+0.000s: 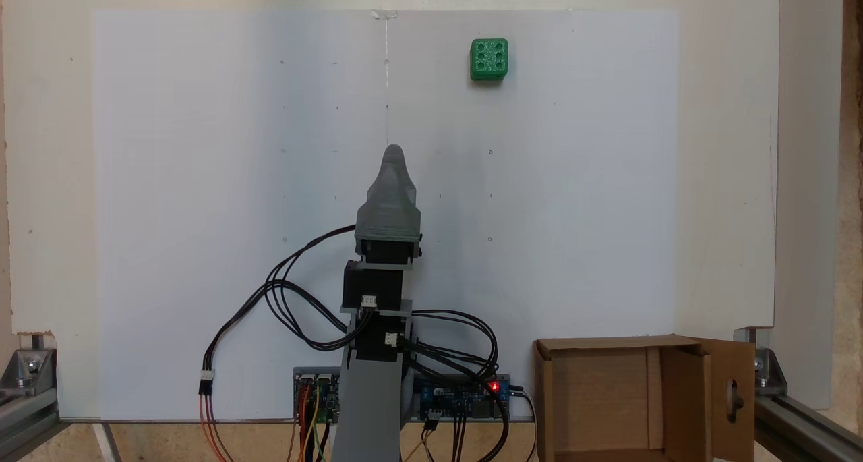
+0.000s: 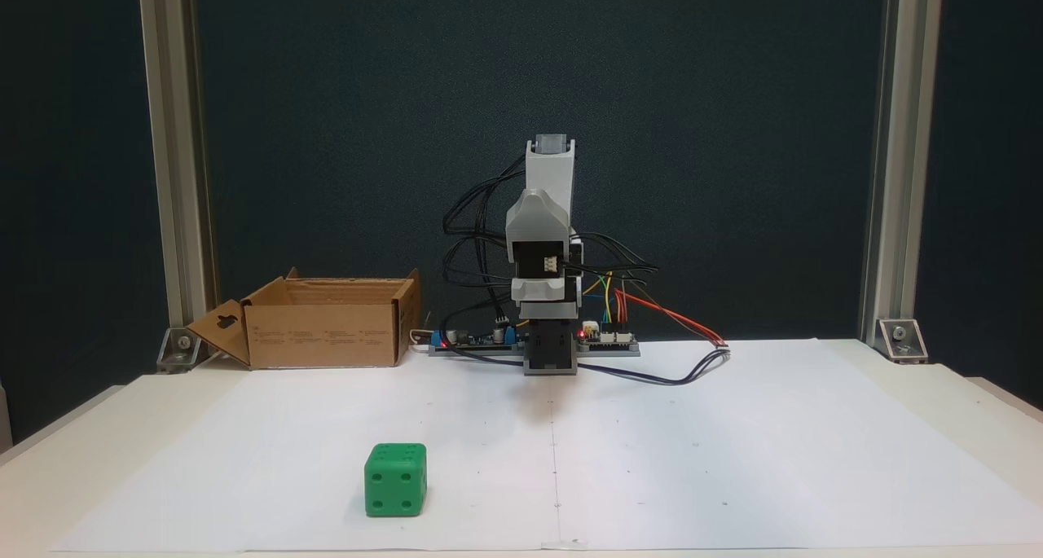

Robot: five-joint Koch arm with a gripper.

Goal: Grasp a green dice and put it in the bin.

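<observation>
The green dice (image 1: 489,59) (image 2: 395,479) sits on the white paper, far out from the arm's base. A fixed view from above has it up and right of the gripper's tip, six pips up. The gripper (image 1: 393,153) (image 2: 550,366) belongs to the folded arm and is held above the paper's centre line, well short of the dice. Only one grey pointed jaw tip shows, so its state is unclear; nothing is seen in it. The bin (image 1: 607,344) (image 2: 326,330), an open brown cardboard box with a handle-cutout flap, stands beside the arm's base.
Circuit boards (image 1: 465,394) (image 2: 607,338) with lit red LEDs and loose cables (image 1: 283,300) (image 2: 676,371) lie around the base. Aluminium frame posts (image 2: 175,159) stand at the table's rear corners. The white paper sheet (image 1: 202,179) covers most of the table.
</observation>
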